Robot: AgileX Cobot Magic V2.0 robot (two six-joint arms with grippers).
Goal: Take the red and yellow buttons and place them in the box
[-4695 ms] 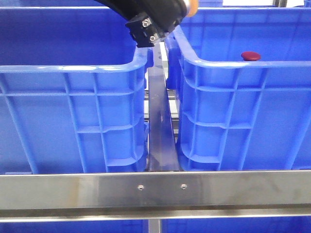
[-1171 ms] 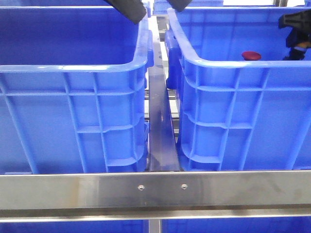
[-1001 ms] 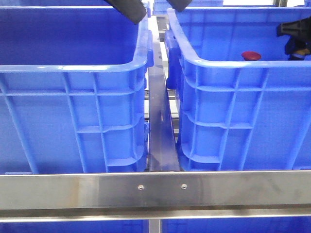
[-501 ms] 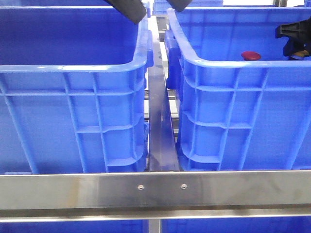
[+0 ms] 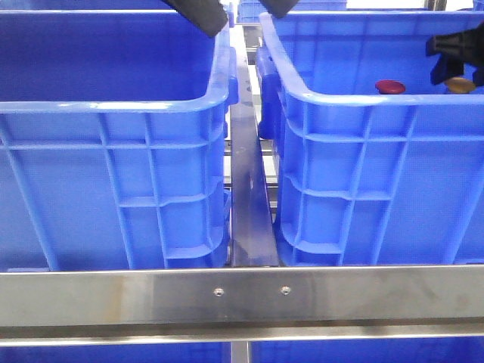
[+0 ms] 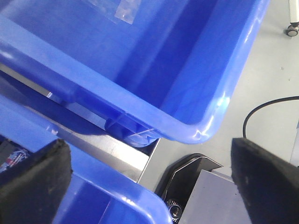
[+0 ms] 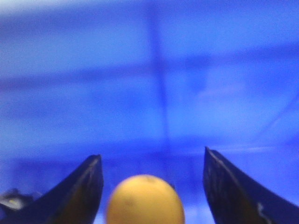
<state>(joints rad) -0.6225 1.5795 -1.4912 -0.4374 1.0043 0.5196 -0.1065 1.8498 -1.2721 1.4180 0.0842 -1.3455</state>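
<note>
- Two bright blue crates stand side by side on a steel frame; the box [image 5: 363,151] is on the right and its twin crate [image 5: 113,151] on the left, with a dark metal rail [image 5: 248,189] running in the gap between them; a steel crossbar [image 5: 242,299] spans the front.
- The red button [image 5: 390,86] lies inside the box, showing just above the near rim, toward the right half.
- The yellow button [image 5: 459,84] sits near the red one, further right, just below the right gripper [image 5: 460,54].
- The right gripper reaches into the box at the far right edge of the front view; in its wrist view the jaws stand wide apart, with the yellow button [image 7: 145,199] between the fingertips [image 7: 86,186] and clear of both; whether it rests on the floor of the box cannot be told from the blurred picture.
- The left gripper [image 6: 149,182] hangs high above the gap between the crates; its jaws are spread wide, with nothing between the dark pads [image 6: 35,179]; below it show blue crate rims and grey floor [image 6: 266,88].
</note>
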